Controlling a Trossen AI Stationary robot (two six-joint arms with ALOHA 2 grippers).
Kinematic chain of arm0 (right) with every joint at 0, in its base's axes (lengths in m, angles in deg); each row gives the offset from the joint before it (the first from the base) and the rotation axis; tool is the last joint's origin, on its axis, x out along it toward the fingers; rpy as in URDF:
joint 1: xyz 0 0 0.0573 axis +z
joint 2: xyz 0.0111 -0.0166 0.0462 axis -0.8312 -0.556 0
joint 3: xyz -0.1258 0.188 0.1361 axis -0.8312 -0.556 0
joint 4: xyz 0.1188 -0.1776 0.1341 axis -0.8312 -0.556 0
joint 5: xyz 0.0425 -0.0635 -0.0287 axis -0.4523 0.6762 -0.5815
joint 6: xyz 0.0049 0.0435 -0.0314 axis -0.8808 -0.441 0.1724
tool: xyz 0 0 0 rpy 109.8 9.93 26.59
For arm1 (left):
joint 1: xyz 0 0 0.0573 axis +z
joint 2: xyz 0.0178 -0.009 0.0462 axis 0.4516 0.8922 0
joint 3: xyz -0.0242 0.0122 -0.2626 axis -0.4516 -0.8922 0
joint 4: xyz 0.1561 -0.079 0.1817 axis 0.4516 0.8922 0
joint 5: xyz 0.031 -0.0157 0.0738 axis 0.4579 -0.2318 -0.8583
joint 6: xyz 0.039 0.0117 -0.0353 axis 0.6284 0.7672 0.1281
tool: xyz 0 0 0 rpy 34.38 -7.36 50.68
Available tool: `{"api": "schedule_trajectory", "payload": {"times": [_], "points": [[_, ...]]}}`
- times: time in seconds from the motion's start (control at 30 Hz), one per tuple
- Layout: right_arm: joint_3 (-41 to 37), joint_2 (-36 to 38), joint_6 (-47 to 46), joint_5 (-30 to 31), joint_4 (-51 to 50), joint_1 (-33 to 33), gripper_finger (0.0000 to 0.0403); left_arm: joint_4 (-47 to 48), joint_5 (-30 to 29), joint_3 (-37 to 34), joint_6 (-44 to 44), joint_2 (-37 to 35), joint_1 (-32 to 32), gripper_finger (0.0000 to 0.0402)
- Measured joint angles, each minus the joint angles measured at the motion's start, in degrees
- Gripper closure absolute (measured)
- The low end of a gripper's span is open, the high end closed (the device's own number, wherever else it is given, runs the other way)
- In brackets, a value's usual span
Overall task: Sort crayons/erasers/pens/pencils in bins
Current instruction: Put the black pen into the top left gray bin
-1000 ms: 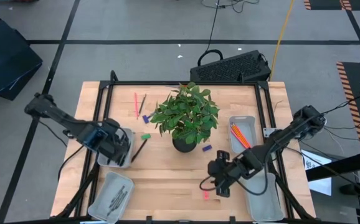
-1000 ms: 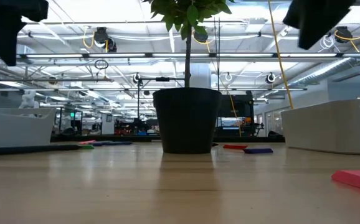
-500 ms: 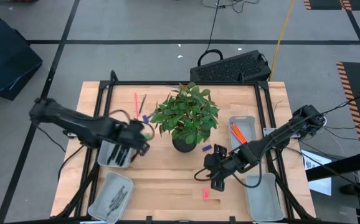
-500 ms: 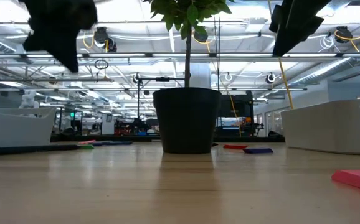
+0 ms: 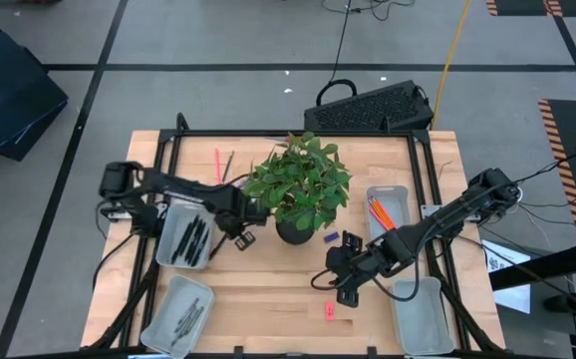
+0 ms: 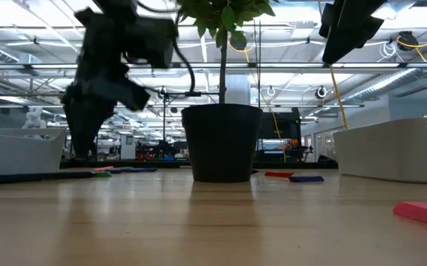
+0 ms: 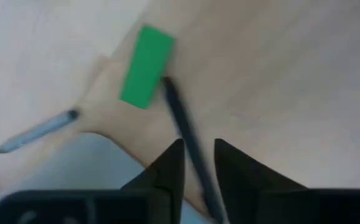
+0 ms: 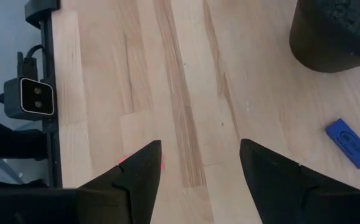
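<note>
Between the left gripper's (image 7: 197, 163) narrowly parted dark fingers lies a slim black pen (image 7: 186, 134) on pale wood, its tip touching a flat green eraser (image 7: 146, 65). Right gripper (image 8: 198, 165), fingers half open, hovers nr a blue eraser (image 8: 351, 143); print unreadable.

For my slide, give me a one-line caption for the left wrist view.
Left gripper, fingers narrowly parted, hovers over a black pen lying beside a green eraser on the wooden table.

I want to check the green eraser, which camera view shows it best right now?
The left wrist view: the green eraser is in plain sight, lying flat on the wood with a black pen touching its end. The high view hides it under the left arm, the low view gives a thin sliver, and the right wrist view misses it.
</note>
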Motion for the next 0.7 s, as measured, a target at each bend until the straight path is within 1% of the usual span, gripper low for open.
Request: {"api": "schedule_trajectory", "payload": {"times": [0.1, 0.2, 0.43, 0.53, 0.7], "points": [[0.0, 0.0, -1.0, 0.0, 0.0, 0.0, 0.0193, 0.5, 1.1, 0.0, 3.6, 2.0, 2.8, 0.0281], [0.0, 0.0, -1.7, 0.0, 0.0, 0.0, 0.0193, 0.8, 1.9, 0.0, 5.9, 2.4, 4.2, 0.0268], [0.0, 0.0, -2.0, 0.3, 0.0, 0.0, 0.0193, -0.5, 2.2, 0.0, 7.8, 2.4, 5.7, 0.0266], [0.0, 0.0, -2.0, 0.3, 0.0, -0.1, 0.0193, -2.0, 2.4, 0.0, 7.4, 2.4, 5.7, 0.0266], [0.0, 0.0, -2.0, 0.4, 0.0, -0.1, 0.0193, -2.1, 2.9, 0.0, 5.1, 2.8, 6.3, 0.0266]]}}
